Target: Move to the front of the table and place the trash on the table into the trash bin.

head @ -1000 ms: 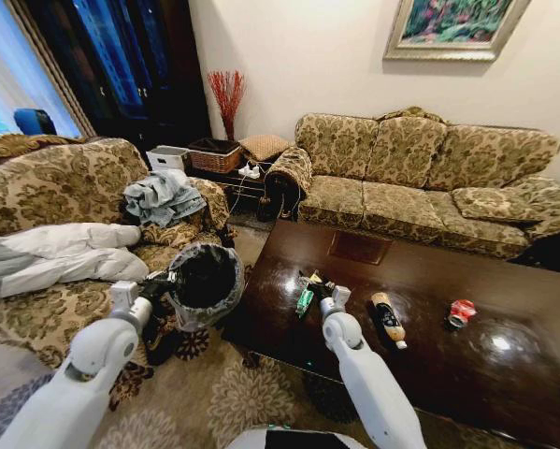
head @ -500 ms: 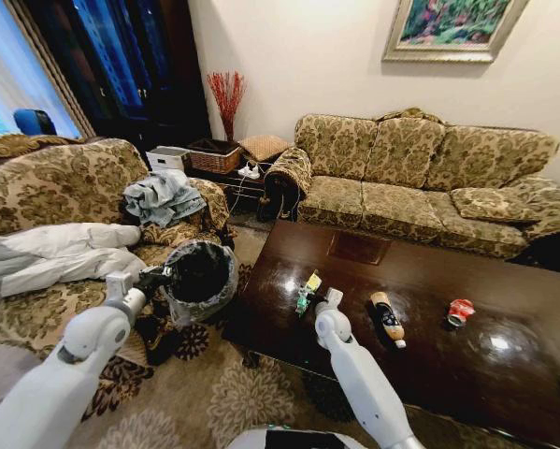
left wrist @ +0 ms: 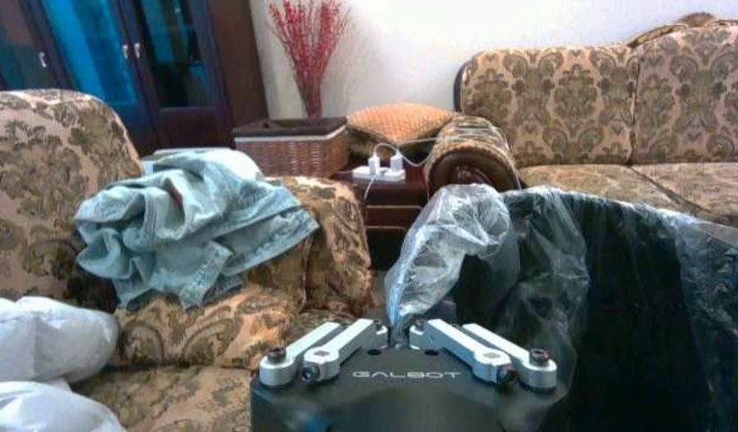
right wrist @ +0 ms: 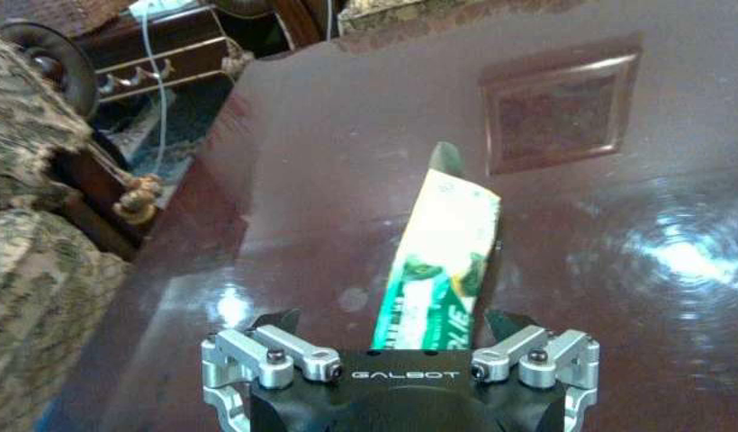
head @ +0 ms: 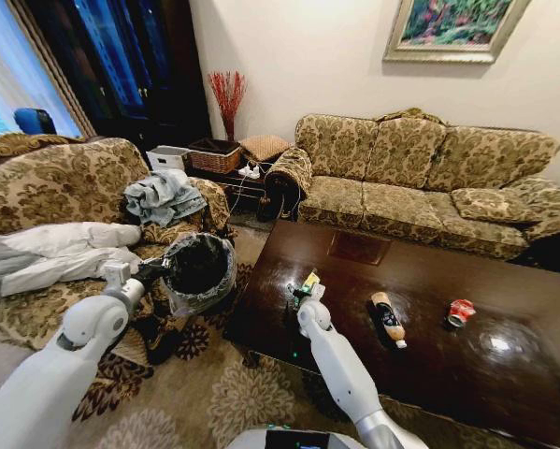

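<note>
The coffee table (head: 504,374) is seen as dark, highly glossy polished wood, with glare spots at lower right. A printed, shiny plastic wrapper (right wrist: 447,261) is shown at centre. The trash bin (head: 202,271) is lined with crinkled translucent plastic film. Both end effector mounts are shown as black.

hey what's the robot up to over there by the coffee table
It is clearing trash off the table. The right gripper is at the green-yellow wrapper near the table's left end, jaws open either side of it, not yet closed. The left gripper is shut on the plastic liner of the trash bin beside the table. The brown bottle and red can lie on the tabletop.
</note>
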{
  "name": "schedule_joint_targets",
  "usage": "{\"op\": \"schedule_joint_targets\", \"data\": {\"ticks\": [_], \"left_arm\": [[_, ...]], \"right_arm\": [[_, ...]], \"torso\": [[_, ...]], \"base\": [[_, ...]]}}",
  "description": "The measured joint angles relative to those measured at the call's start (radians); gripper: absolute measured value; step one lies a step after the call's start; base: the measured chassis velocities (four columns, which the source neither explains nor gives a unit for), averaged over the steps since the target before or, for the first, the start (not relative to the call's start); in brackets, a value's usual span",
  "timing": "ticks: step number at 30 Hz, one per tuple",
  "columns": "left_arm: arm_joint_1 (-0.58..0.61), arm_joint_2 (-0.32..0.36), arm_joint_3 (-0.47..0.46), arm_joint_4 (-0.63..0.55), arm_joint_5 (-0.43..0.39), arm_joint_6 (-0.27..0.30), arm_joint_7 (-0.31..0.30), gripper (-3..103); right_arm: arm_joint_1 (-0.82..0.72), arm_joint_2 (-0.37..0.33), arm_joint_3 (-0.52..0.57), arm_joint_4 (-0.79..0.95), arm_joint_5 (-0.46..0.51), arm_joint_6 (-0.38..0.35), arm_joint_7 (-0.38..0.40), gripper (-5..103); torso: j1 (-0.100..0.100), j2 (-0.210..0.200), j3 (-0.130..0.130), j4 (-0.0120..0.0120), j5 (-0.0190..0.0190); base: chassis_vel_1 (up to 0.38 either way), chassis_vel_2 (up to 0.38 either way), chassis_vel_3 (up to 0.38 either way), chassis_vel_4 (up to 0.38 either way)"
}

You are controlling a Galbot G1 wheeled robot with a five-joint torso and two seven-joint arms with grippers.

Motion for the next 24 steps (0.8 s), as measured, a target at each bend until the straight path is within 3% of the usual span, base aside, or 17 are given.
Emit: {"op": "schedule_joint_targets", "data": {"ticks": [10, 12, 15, 17, 18, 19, 22, 24], "left_arm": [[0.009, 0.001, -0.004, 0.000, 0.006, -0.005, 0.007, 3], [0.008, -0.001, -0.004, -0.001, 0.007, -0.005, 0.008, 3], [0.008, -0.008, -0.003, -0.010, 0.009, -0.005, 0.009, 3], [0.009, -0.008, -0.002, -0.012, 0.010, -0.005, 0.009, 3], [0.009, -0.011, -0.002, -0.015, 0.011, -0.005, 0.010, 3], [0.009, -0.011, -0.002, -0.015, 0.011, -0.005, 0.010, 3], [0.009, -0.014, -0.002, -0.020, 0.014, -0.004, 0.010, 3], [0.009, -0.014, -0.002, -0.022, 0.014, -0.004, 0.010, 3]], "right_arm": [[0.003, 0.000, 0.018, -0.012, 0.006, 0.003, -0.003, 102], [0.006, 0.005, 0.018, -0.014, 0.013, 0.003, -0.006, 99], [0.007, 0.012, 0.017, -0.022, 0.017, 0.003, -0.018, 84], [0.007, 0.012, 0.017, -0.023, 0.018, 0.004, -0.020, 84], [0.003, 0.013, 0.015, -0.024, 0.021, 0.006, -0.024, 73], [0.003, 0.013, 0.015, -0.024, 0.021, 0.006, -0.024, 73], [-0.008, 0.015, 0.012, -0.015, 0.033, 0.004, -0.024, 57], [-0.010, 0.016, 0.012, -0.013, 0.033, 0.004, -0.024, 57]], "torso": [[0.000, 0.000, 0.000, 0.0000, 0.0000], [0.000, 0.000, 0.000, 0.0001, 0.0000], [0.000, 0.000, 0.000, 0.0000, 0.0000], [0.000, 0.000, 0.000, 0.0000, 0.0000], [0.000, 0.000, 0.000, 0.0001, 0.0000], [0.000, 0.000, 0.000, 0.0001, 0.0000], [0.000, 0.000, 0.000, 0.0001, 0.0000], [0.000, 0.000, 0.000, 0.0001, 0.0000]], "base": [[0.000, 0.000, 0.000, 0.000], [0.000, 0.000, 0.000, 0.000], [0.000, 0.000, 0.000, 0.000], [0.000, 0.000, 0.000, 0.000], [0.000, 0.000, 0.000, 0.000], [0.000, 0.000, 0.000, 0.000], [0.000, 0.000, 0.000, 0.000], [0.000, 0.000, 0.000, 0.000]]}}
